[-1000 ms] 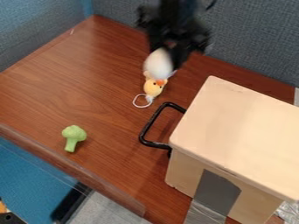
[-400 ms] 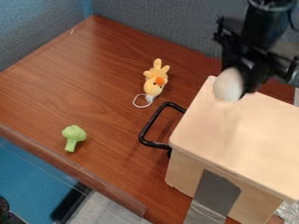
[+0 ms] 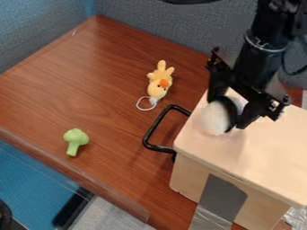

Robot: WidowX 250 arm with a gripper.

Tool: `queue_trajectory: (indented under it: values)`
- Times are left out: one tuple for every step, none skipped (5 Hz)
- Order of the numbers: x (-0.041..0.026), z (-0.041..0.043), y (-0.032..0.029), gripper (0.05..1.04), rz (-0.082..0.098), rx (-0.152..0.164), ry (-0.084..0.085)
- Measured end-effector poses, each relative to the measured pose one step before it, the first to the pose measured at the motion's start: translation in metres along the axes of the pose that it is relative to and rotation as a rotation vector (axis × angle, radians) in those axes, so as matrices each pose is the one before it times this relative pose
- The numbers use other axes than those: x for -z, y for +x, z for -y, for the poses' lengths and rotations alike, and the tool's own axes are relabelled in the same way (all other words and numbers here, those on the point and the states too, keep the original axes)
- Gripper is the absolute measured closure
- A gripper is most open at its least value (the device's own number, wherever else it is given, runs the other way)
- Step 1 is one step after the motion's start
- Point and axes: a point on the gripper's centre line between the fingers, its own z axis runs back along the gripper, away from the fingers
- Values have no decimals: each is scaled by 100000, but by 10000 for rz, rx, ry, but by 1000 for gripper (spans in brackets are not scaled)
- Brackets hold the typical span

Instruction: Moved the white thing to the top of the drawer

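The black gripper (image 3: 233,122) hangs over the near-left part of the drawer box's top, its fingers shut on the white thing (image 3: 214,118). That rounded white object is low over the pale lid (image 3: 264,148), close to its left edge; whether it touches the surface, I cannot tell. One dark finger crosses in front of it and covers part of its right side. The box's black handle (image 3: 157,128) sticks out to the left, below and left of the gripper.
A yellow plush toy (image 3: 159,85) with a string loop lies on the brown table (image 3: 90,85), left of the box. Green toy broccoli (image 3: 75,141) is near the table's front-left edge. Grey tape (image 3: 221,197) runs down the box's front, and partition walls stand behind.
From above the plush toy, the gripper has swung right with the white thing, then come nearer and slightly left over the box top. The plush toy, broccoli and box have stayed put.
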Motion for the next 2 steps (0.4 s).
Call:
queue_trajectory:
  values:
    - [-2175,-543,-277,77,256,-478,469]
    - [-3114,-755,406,81,499,-743,151]
